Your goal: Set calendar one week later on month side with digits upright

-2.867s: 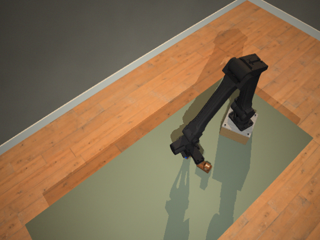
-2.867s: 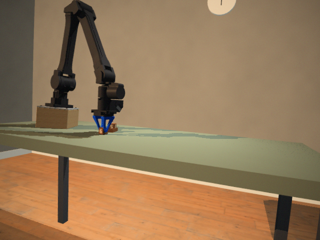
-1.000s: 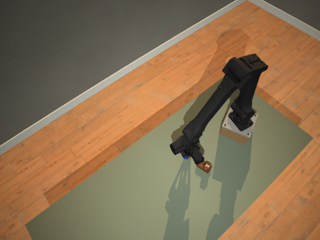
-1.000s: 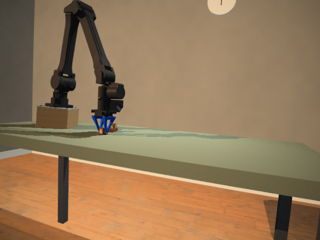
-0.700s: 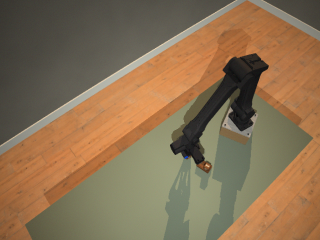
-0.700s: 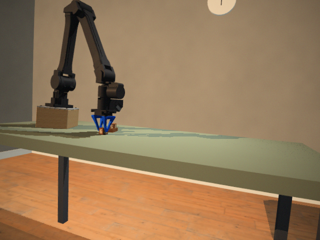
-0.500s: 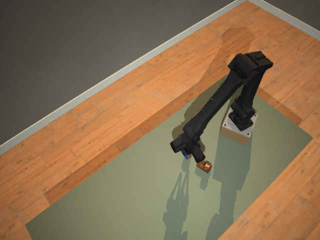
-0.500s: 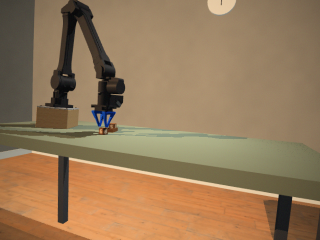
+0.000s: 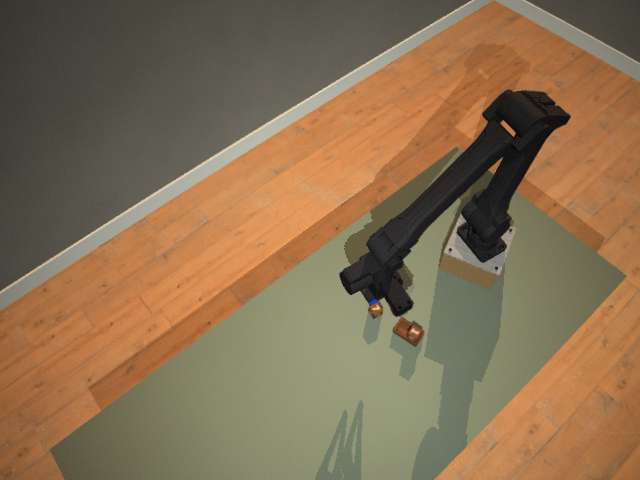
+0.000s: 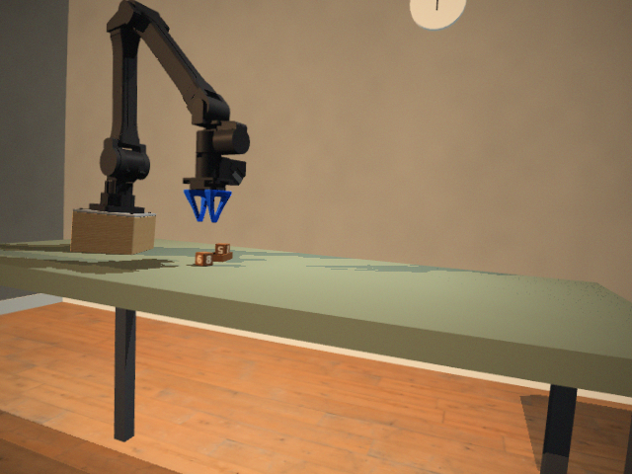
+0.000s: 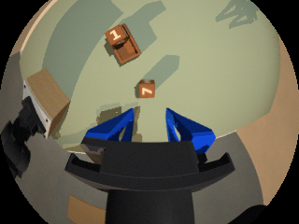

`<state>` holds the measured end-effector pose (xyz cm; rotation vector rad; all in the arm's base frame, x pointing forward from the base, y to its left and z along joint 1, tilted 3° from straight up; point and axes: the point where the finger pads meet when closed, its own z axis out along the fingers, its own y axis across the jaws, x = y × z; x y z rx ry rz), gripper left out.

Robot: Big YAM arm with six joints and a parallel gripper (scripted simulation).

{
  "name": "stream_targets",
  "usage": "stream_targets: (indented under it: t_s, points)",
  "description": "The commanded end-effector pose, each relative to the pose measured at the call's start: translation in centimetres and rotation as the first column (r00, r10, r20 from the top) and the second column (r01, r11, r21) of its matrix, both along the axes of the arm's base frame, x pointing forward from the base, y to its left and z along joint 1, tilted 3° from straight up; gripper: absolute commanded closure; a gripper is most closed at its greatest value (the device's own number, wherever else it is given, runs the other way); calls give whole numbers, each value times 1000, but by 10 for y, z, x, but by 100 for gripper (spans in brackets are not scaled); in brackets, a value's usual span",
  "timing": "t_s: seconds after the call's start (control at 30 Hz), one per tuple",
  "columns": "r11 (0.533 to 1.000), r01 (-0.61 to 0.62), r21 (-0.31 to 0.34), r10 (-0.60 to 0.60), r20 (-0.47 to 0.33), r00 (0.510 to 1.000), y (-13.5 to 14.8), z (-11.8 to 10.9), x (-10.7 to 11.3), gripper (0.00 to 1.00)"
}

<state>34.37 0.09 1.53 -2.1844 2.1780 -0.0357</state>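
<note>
A small brown tray (image 9: 406, 331) lies flat on the green table with one number cube (image 11: 116, 36) in it, at one end, showing a 1 on top. The other half of the tray is empty. The second cube (image 11: 146, 89) stands on the table beside the tray, apart from it, with a 7 on top; in the exterior view this cube (image 10: 203, 259) shows a 6 and an 8 on its sides. My gripper (image 10: 206, 219) hangs well above this loose cube, fingers pointing down, open and empty. It also shows in the wrist view (image 11: 149, 121).
The arm's base stands on a wooden block (image 10: 112, 232) on the table behind the tray. The table's edges are far from the cubes. A round clock (image 10: 437, 10) hangs on the wall.
</note>
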Motion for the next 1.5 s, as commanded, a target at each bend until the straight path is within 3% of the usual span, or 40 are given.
stream_targets:
  t_s: [0.0,0.13,0.17,0.93,1.13,1.2,1.47]
  points:
    - [1000,4,3,-4,-4,1000,-4,7,5,54]
    - [1000,4,3,-4,-15,1000,-4,3,2,54]
    - [1000,4,3,-4,-6,1000,-4,5,3,0]
    - [999,43,5,-43,-1,999,-4,6,4,0]
    - [964,265,15,-265,-11,964,-4,-1,3,0]
    - [964,265,15,-265,-11,964,-4,-1,3,0]
    - [851,525,24,-525,-24,851,-4,-3,3,0]
